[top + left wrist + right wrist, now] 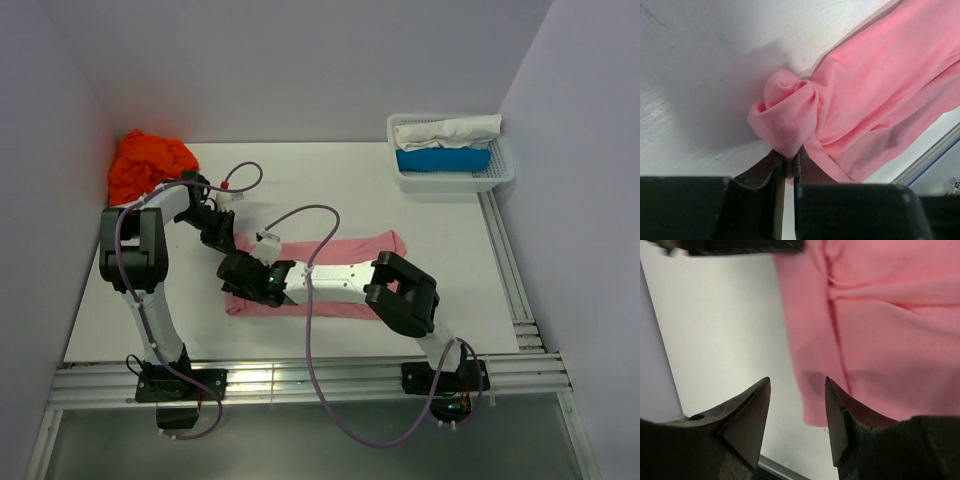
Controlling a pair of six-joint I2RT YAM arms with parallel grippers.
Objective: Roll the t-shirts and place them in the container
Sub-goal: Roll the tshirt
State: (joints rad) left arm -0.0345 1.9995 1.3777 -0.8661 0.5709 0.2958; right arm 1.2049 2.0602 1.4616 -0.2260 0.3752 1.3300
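The light pink t-shirt (385,246) lies folded into a long strip across the middle of the table. Its left end is curled into a small roll (787,112). My left gripper (788,155) is shut on the far end of that roll, with cloth pinched between its fingers; in the top view it (225,243) sits at the strip's left end. My right gripper (797,382) stands open just above the strip's left edge (880,340), nothing between its fingers, close beside the left one (240,278). The orange t-shirt (150,165) lies crumpled at the back left.
A white mesh basket (505,172) at the back right holds a white and a blue rolled cloth. Aluminium rails (510,290) run along the table's right and near edges. Grey walls close in the left, back and right sides.
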